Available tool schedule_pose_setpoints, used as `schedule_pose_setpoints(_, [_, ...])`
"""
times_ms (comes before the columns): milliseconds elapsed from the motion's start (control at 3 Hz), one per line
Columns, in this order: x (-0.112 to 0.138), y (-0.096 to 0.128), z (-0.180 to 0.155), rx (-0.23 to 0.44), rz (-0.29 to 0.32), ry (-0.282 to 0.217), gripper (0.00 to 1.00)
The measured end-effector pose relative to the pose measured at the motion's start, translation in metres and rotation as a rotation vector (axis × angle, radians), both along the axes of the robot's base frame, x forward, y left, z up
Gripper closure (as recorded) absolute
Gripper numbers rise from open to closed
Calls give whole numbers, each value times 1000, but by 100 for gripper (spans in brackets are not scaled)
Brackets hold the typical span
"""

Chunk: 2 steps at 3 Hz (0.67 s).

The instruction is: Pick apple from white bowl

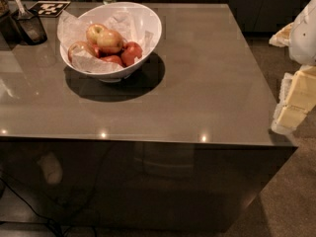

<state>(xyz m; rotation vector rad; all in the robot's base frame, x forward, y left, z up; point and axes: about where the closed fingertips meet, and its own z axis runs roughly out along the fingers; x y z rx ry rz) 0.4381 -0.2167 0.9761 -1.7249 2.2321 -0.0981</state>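
The gripper (295, 100) is seen at 3 o'clock, beyond the edge of the surface (212, 83); it is open. The apple (110, 41) is perched topmost in the white bowl (152, 31), at 10 o'clock. A descent from above is advised, so the red apples (129, 52) at its 4 o'clock, the paler apple (94, 32) at its 10 o'clock and the crumpled paper (74, 28) are left undisturbed.
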Motion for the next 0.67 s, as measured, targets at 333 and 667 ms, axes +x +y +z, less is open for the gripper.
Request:
schedule_pose_setpoints(333, [4, 4, 4, 5, -1, 1, 0])
schedule_pose_setpoints(667, [56, 46, 6, -33, 21, 62, 0])
